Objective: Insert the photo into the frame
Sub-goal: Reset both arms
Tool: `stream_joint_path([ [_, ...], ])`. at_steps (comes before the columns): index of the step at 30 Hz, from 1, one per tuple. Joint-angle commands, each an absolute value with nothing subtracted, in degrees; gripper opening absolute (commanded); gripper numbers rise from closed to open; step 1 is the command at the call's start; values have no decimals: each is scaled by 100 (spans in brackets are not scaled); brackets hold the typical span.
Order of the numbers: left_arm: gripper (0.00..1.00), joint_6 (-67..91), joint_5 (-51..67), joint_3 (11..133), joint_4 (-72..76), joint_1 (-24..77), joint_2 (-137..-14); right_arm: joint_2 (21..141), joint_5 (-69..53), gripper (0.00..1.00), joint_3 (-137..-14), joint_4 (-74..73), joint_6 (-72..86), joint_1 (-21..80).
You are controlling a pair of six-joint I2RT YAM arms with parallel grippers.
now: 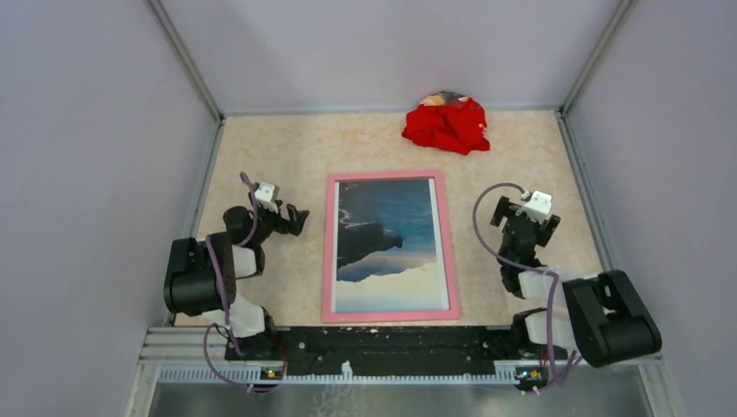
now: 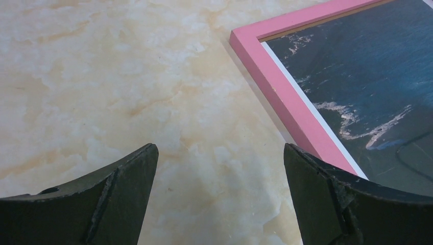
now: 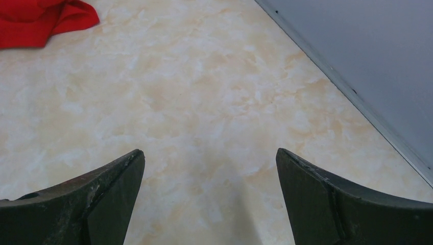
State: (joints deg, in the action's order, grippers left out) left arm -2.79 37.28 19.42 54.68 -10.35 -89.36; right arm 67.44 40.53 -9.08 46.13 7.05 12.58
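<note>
Currently: left gripper (image 2: 219, 153) hovering empty, jaws standing wide apart; right gripper (image 3: 209, 153) likewise, with only bare table (image 3: 204, 87) lying between its jaws. Frame (image 2: 275, 87) lying flat, pink face up, just right of the left jaws. Risk: the right-hand jaw may be catching the pink rail, shoving everything askew. Photo (image 2: 367, 76) sitting inside the frame, showing blue sea, white foam, thin white edge.

Top external: we look steeply down from high behind the near edge, far enough to take in the whole table (image 1: 287, 148). Left wrist: we sit low and close over the table, facing the frame (image 2: 286, 97) corner at upper right. Right wrist: equally low, facing the side wall (image 3: 367, 51) at upper right, red cloth (image 3: 41, 20) upper left. Overhead shares frame and cloth with these.
</note>
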Motion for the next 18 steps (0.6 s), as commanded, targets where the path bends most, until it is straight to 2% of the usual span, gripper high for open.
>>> stream_joint_path([
  [1, 99, -316, 3595, 1065, 7467, -968, -8635, 7712, 3930, 99, -1026, 6599, 163, 1151],
  [4, 99, -274, 3007, 595, 8404, -821, -8828, 8079, 3569, 99, -994, 7133, 36, 1063],
  [6, 99, -299, 2937, 632, 9121, -723, -9309, 8072, 3121, 99, -1095, 6844, 41, 969],
  [7, 99, -279, 2914, 757, 8998, -706, -9352, 8079, 2871, 99, -1108, 6745, 126, 829],
  [9, 99, -380, 2723, 1357, 7336, -662, -9074, 8325, 2211, 99, -996, 7207, 238, 539],
  [10, 99, -510, 2468, 1554, 6762, -502, -9003, 8508, 2290, 99, -934, 7483, 158, 532],
  [11, 99, -670, 2356, 1591, 6673, -332, -9000, 8325, 2278, 99, -1047, 6878, 316, 519],
  [13, 99, -711, 2358, 1593, 6690, -288, -9005, 8446, 2209, 99, -1008, 7270, 276, 459],
  [15, 99, -711, 2358, 1563, 6704, -289, -8975, 8308, 2187, 99, -1066, 6879, 369, 457],
  [18, 99, -705, 2351, 1534, 6756, -287, -8945, 8367, 2173, 99, -998, 7127, 310, 457],
])
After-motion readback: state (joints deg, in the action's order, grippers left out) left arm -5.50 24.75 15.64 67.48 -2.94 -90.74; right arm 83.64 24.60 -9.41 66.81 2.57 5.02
